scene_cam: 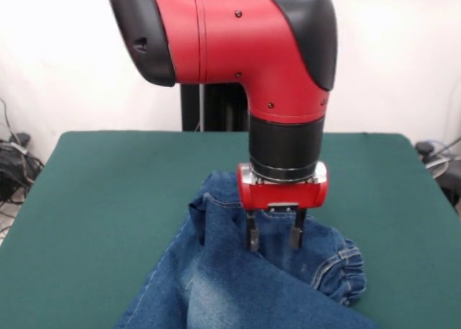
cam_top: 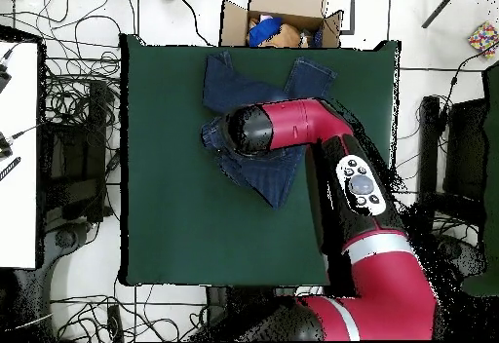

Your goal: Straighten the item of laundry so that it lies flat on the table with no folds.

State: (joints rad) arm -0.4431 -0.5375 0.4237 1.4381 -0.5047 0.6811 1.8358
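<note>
Jeans [scene_cam: 245,286] lie rumpled at lower centre of the front view, on the dark green table [scene_cam: 101,192]; their lower part is cut off by the bottom edge. A bunched hem sits at the right of the heap, and a raised fold stands at its upper left. The end effector [scene_cam: 274,237] hangs at the frame's centre with its two dark fingers [scene_cam: 252,239] parted by a moderate gap, tips down at the denim. They pinch no cloth; whether they touch it cannot be told.

In the overhead view the jeans [cam_top: 244,86] spread across the upper middle of the table [cam_top: 175,212], two legs reaching toward the top edge. The red arm [cam_top: 302,125] covers their middle and hides the end effector entirely.
</note>
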